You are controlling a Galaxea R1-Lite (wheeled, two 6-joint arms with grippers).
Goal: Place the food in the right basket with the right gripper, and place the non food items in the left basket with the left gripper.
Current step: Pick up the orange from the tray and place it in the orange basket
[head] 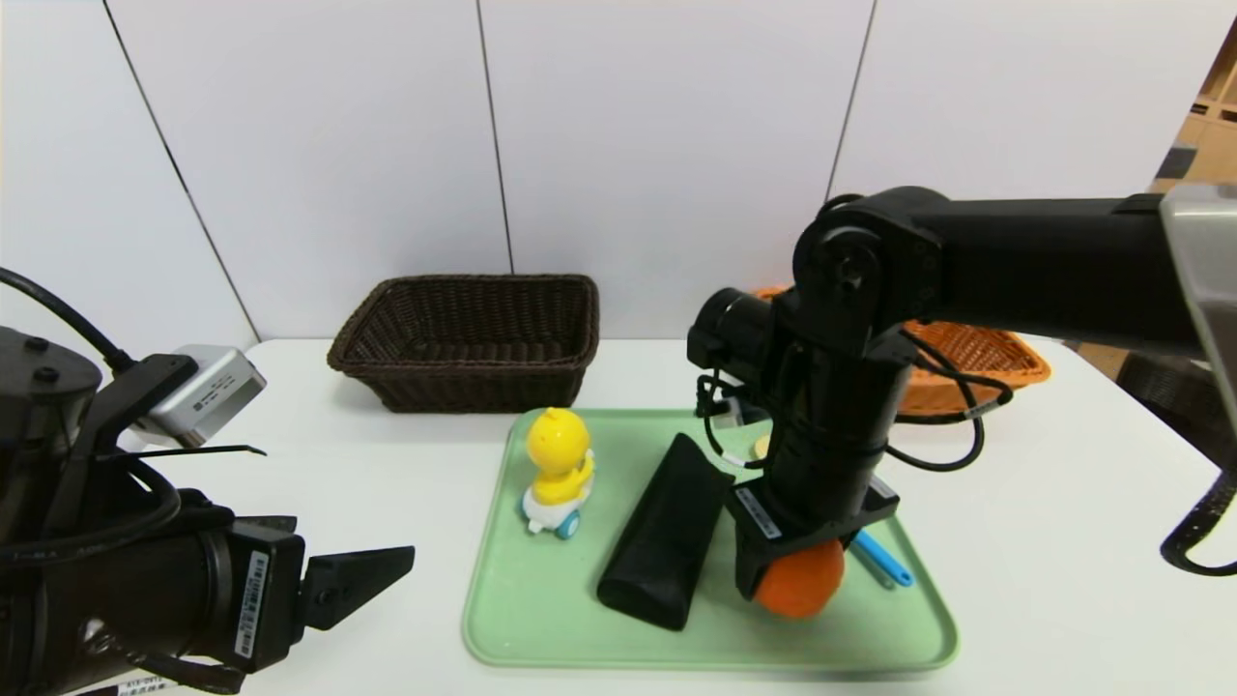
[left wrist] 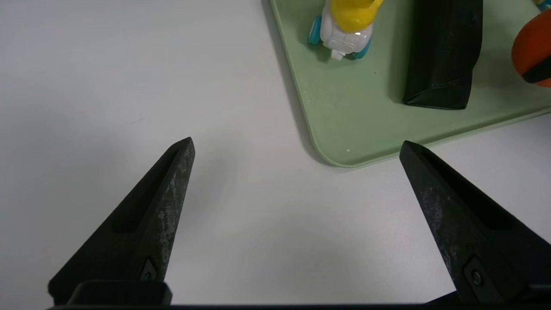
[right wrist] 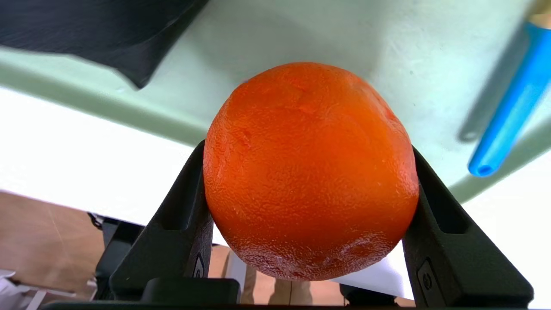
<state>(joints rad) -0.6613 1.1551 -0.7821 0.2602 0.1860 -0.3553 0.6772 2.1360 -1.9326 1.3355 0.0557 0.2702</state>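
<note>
From my head, my right gripper (head: 794,570) reaches down over the green tray's (head: 522,619) near right part, clamped on the orange (head: 802,580); the duck toy (head: 558,471), black pouch (head: 665,532) and spoon's blue handle (head: 881,558) lie on the tray, the dark brown basket (head: 469,338) and orange-tan basket (head: 976,362) at the desk's far edge. My left wrist shows my left gripper (left wrist: 297,148) spread wide, holding nothing, above bare desk (left wrist: 129,86) beside the tray's near left corner. My right wrist alone shows both fingers (right wrist: 181,215) touching the orange's sides.
</note>
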